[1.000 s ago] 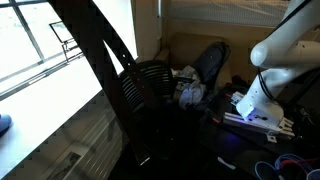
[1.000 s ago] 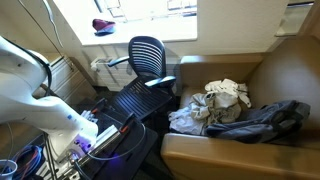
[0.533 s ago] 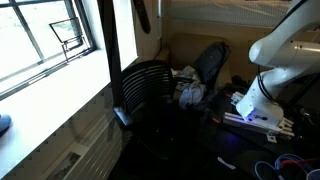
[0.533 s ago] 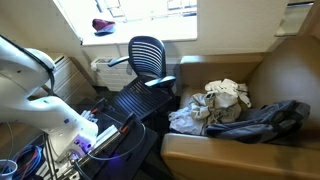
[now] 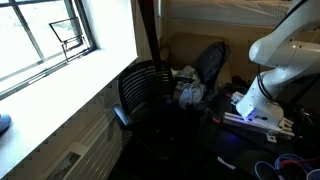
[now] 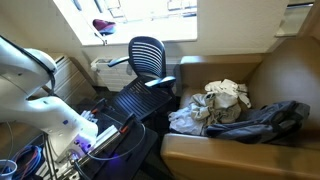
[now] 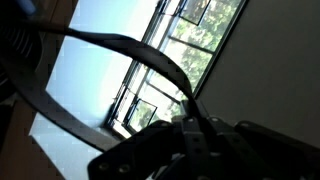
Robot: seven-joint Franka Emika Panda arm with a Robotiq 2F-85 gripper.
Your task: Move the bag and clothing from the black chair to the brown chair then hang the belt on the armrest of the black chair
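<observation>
Fingers (image 7: 188,132) pinched shut on belt (image 7: 120,45) | strap arcs away up-left from them

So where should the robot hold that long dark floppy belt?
Probably partway along the long dark floppy belt, not at an end, coming edge-on with one finger on each flat face. It is thin, flat and limp, so both parts can hang. In the wrist view the gripper looks shut on it like that, the strap looping out.
</observation>
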